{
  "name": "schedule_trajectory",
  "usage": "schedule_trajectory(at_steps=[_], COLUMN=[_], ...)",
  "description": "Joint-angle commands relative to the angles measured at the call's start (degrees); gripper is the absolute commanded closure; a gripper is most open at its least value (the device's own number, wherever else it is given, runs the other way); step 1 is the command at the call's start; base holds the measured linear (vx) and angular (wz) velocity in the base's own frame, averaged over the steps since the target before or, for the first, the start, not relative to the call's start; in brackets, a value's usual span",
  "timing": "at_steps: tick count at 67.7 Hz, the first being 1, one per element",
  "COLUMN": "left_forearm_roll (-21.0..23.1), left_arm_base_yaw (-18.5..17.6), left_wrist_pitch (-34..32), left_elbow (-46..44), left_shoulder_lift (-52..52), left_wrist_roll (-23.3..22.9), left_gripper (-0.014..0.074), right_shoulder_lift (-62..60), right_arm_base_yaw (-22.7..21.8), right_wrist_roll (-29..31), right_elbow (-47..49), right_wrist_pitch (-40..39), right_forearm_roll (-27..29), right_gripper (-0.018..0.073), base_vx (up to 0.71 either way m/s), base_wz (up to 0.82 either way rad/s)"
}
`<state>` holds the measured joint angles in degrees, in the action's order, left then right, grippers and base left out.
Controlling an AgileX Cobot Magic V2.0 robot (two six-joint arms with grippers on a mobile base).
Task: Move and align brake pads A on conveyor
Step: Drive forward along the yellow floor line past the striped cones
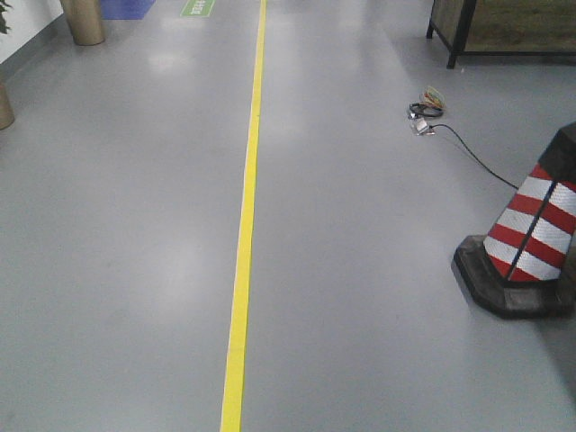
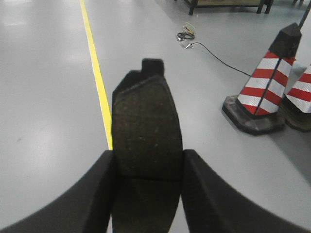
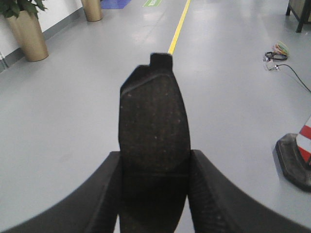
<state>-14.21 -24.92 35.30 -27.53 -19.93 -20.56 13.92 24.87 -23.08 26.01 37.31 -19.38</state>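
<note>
Glossy grey floor [image 1: 378, 270], yellow line [image 1: 245, 243], striped red-white cone [image 1: 531, 229] right; left gripper [image 2: 148, 170] and right gripper [image 3: 154, 170] each clamped on a dark grey brake pad [image 2: 146, 126] [image 3: 153, 124].

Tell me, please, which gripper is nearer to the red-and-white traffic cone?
Left. The left gripper, holding a brake pad, has the cone close on its right. The right gripper, also holding a pad, sees the cone only at its frame edge.

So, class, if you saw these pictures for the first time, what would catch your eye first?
Each wrist view is dominated by a dark brake pad clamped upright in a tool: one in the left tool, one in the right tool. Beyond them, a yellow floor line runs up the grey floor, with a red-and-white striped cone at its right.
</note>
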Motion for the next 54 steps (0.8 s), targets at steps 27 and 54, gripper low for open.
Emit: schedule_trajectory(at_steps=[27, 54], left_forearm_roll=[-0.69, -0.69], left_arm_base_yaw=[-0.25, -0.25], left_wrist_pitch=[-5.62, -5.62], left_elbow=[-1.55, -1.55], left_shoulder_lift=[-0.59, -0.59], left_wrist_roll=[-0.41, -0.41], left_gripper=[0.0602, 0.0602], right_shoulder_lift=[0.69, 0.69], right_arm_base_yaw=[-0.21, -0.21], right_wrist_roll=[0.53, 0.53], right_elbow=[1.62, 1.62], right_wrist_pitch=[-5.16, -5.16], right_forearm_roll=[-1.49, -1.49], right_gripper=[0.0564, 0.0564], base_vx=[0.63, 0.52], base_wz=[-0.06, -0.07])
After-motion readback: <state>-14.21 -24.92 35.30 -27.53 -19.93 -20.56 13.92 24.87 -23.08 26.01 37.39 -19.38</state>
